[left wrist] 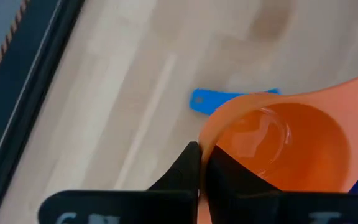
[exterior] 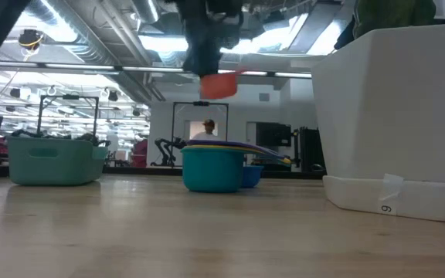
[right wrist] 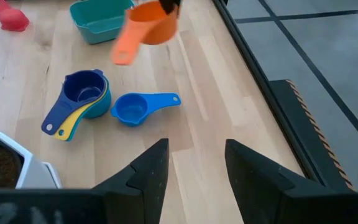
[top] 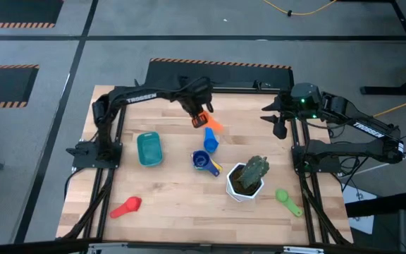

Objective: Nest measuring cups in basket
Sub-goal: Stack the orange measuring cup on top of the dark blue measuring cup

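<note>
Measuring cups lay scattered over the pale wooden table (top: 175, 197). Farthest left, near the front edge, lay a red cup (top: 126, 207), smooth plastic, round bowl with a short flat handle. Next along stood the teal basket (top: 149, 149), rectangular with rounded corners and a glossy rim, showing nothing inside from above. Above the table's rear middle hung the left gripper (top: 201, 113), pinched tight on the rim of an orange cup (top: 210, 123), lifted clear of the wood. Seen only in the left wrist view: dark fingers (left wrist: 219, 171) meeting across the thin orange wall, the bowl shiny and holding nothing. Below it, on the table, lay a light blue cup (top: 211, 141) alone, handle pointing away from the stack. Just beside it sat a nested stack (top: 204, 161): dark blue cup inside a yellow one inside a teal one, handles fanned together, told apart best in the right wrist view. Further right stood a white hexagonal pot (top: 244, 182) with dark soil and a green plant, matte and angular. Then came a green cup (top: 286, 199) near the front right corner. At the right rear edge waited the right gripper (top: 279, 118), fingers parted about halfway and gripping nothing.
</note>
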Robot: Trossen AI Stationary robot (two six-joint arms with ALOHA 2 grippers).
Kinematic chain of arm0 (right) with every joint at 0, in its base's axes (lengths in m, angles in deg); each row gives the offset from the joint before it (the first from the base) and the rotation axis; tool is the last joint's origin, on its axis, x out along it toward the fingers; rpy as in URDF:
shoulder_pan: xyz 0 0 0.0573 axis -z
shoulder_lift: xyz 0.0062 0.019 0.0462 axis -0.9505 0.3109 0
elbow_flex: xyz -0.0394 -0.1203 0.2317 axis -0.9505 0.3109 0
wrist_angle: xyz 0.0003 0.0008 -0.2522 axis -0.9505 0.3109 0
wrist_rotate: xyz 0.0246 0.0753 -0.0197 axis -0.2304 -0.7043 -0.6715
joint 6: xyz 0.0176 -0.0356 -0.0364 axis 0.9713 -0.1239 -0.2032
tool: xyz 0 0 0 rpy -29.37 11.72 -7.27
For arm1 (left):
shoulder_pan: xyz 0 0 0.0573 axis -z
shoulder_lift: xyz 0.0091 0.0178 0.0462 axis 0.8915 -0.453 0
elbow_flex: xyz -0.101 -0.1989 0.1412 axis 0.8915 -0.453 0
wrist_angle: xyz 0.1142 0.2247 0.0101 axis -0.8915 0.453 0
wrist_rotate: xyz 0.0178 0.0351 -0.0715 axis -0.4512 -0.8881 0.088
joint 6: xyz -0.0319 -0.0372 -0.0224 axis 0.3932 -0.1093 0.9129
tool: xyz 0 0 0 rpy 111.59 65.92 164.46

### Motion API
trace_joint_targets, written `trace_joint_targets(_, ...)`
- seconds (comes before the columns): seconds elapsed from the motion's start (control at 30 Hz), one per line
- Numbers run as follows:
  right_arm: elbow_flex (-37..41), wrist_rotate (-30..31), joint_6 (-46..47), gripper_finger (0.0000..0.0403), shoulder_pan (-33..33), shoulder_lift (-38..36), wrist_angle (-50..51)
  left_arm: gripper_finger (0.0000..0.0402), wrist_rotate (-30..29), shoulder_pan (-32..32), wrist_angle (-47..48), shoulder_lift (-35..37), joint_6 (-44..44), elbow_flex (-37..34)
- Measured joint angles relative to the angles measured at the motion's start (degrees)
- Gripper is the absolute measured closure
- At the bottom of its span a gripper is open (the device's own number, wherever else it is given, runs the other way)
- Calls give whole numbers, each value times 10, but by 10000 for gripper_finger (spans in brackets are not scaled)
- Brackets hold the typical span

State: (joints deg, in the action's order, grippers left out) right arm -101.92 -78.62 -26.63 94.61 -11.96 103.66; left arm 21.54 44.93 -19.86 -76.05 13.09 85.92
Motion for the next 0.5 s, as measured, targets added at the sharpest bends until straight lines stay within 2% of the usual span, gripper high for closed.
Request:
trace_joint_targets(0.37, 0, 0, 0, 240, 0, 0, 0, 397, 0, 113, 1, -1, 5, -1)
trace_joint_targets(0.5, 0, 0, 0, 240, 0, 0, 0, 399, -29, 142, 0, 0, 28, -1)
